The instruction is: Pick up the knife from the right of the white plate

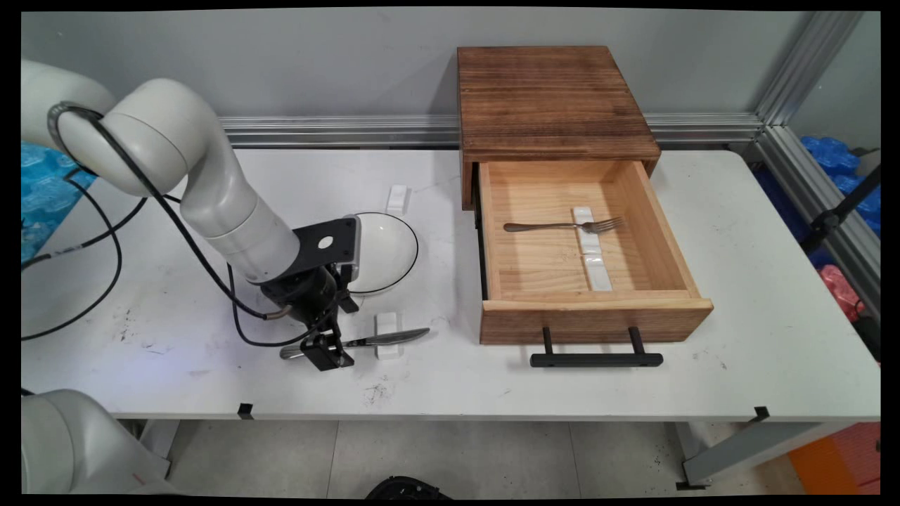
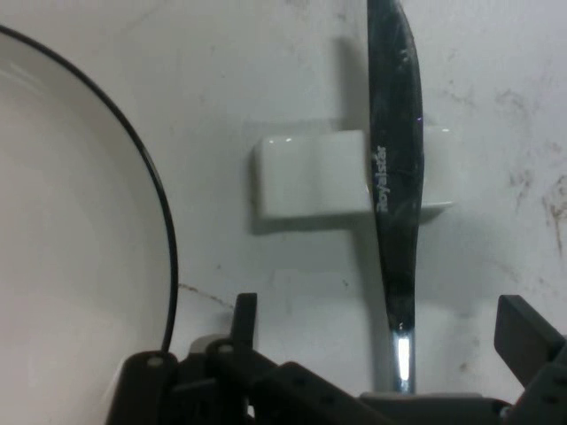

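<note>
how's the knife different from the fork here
The knife lies on the table in front of the plate, at the gripper; the fork lies inside the open drawer. Knife ends in a blade, fork in tines. Both are metal, each across a white rest.

My black gripper [image 1: 328, 349] nears a silver knife [image 1: 383, 339] on a white rest [image 1: 387, 335]; the white bowl [image 1: 383, 253] is black-rimmed.

The gripper [image 1: 328, 348] sits low over the handle of a knife [image 1: 365, 341] lying across a white rest [image 1: 387, 335], just in front of a black-rimmed bowl [image 1: 383, 253].
</note>
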You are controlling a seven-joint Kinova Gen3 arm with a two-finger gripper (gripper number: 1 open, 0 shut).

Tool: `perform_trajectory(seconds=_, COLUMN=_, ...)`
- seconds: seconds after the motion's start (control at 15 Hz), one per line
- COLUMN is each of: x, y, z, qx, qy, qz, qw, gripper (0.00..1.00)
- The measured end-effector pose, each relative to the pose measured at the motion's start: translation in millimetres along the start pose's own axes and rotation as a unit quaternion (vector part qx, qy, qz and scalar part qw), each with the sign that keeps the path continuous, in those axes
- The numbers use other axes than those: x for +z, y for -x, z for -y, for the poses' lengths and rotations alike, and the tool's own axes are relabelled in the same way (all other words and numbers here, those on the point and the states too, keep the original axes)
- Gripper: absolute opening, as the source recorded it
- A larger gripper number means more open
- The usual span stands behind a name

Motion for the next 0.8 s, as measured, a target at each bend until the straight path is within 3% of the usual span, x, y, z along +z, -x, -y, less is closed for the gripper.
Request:
perform_trajectory(seconds=0.4, x=3.9, y=-2.3, z=-1.4, qx=0.005, qy=-0.003, qz=0.003, qw=1.0000, gripper=1.00)
perform_trajectory(seconds=0.47, x=4.4, y=-2.7, z=-1.7, qx=0.006, qy=-0.003, qz=0.004, qw=1.0000, gripper=0.00)
perform_trajectory(seconds=0.8, x=6.4, y=-4.6, z=-5.3, qx=0.007, qy=0.000, qz=0.004, qw=1.0000, gripper=0.00)
